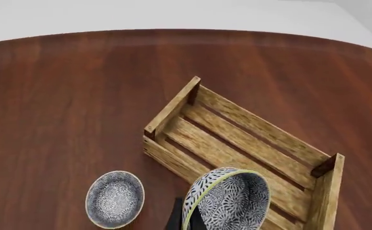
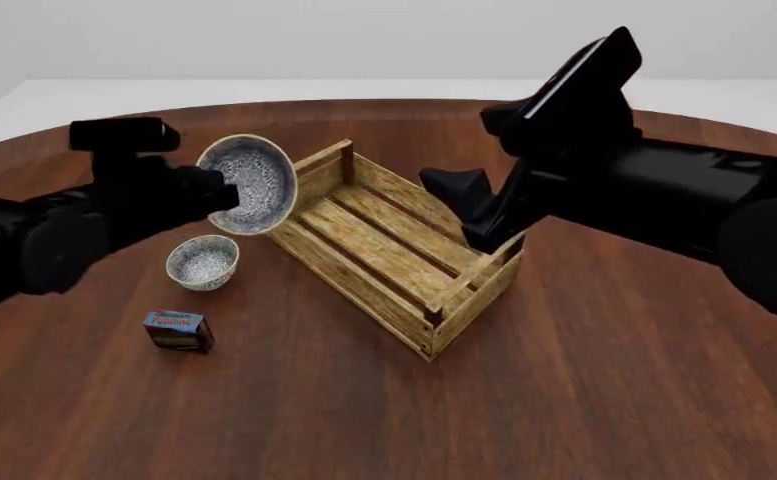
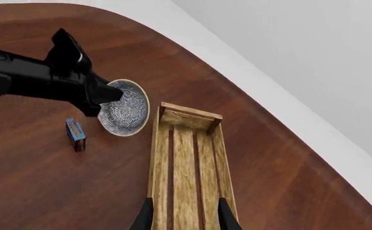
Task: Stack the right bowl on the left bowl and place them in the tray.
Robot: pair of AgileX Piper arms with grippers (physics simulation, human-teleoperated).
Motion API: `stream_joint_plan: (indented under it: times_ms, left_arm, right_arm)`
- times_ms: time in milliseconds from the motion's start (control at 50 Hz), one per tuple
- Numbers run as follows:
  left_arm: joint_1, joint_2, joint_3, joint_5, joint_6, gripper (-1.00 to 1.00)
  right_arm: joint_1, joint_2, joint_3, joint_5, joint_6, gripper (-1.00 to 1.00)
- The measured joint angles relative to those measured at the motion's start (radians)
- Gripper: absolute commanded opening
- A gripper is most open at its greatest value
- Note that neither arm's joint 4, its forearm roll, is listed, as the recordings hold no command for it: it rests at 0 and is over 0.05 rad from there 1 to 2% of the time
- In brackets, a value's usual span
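The tray lies slantwise mid-counter, its slats bare. The left gripper pinches one bowl's rim, holding it tipped on edge above the counter just beside the tray's left end; its fingers are mostly hidden. The other bowl sits upright below it, nothing inside. The right gripper, fingers spread, hangs over the tray's right end.
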Motion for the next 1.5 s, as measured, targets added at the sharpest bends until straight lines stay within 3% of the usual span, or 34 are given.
stream_joint_plan:
  times_ms: [540,900,1260,1500]
  left_arm:
    - [0.124,0.038,0.026,0.019,-0.104,-1.00]
    - [0.157,0.057,0.033,0.017,-0.137,-1.00]
    - [0.204,0.133,-0.063,0.116,-0.177,-1.00]
    - [0.217,0.186,-0.167,0.247,-0.222,-1.00]
  right_arm:
    - [-0.016,0.038,0.013,-0.029,0.000,1.00]
    - [-0.025,0.052,0.022,-0.042,0.000,1.00]
    - [-0.031,0.036,0.023,-0.035,-0.004,1.00]
    - [-0.033,0.022,0.024,-0.031,-0.005,1.00]
